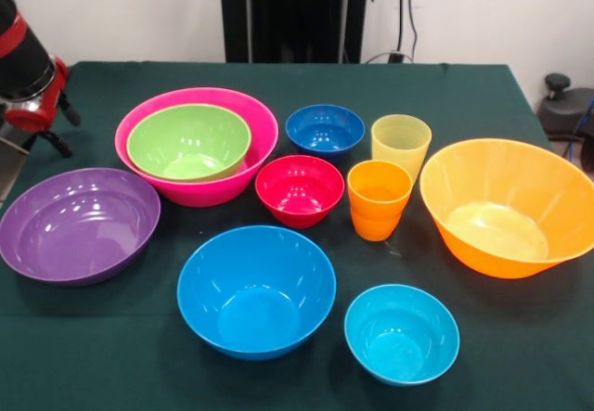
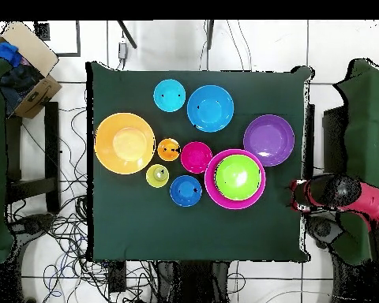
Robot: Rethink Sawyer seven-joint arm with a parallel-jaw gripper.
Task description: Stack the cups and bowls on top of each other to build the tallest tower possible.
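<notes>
The large pink bowl (image 1: 264, 137) holds the lime green bowl (image 1: 188, 140); in the overhead view they are the pink (image 2: 212, 186) and green (image 2: 238, 175) bowls. The other bowls stand singly on the cloth: purple (image 1: 79, 224), sky blue (image 1: 255, 288), cyan (image 1: 401, 332), red (image 1: 299, 188), dark blue (image 1: 324, 130) and large orange (image 1: 506, 205). The pale yellow cup (image 1: 401, 144) and the orange cup (image 1: 379, 198) stand upright side by side. My gripper (image 2: 295, 194) is just inside the table's edge, beside the pink bowl and touching nothing.
The dark green cloth (image 1: 139, 355) covers the table. My red and black arm (image 1: 28, 72) reaches in over the table's side, near the purple bowl. A cardboard box (image 2: 27, 67) and cables lie on the floor around the table.
</notes>
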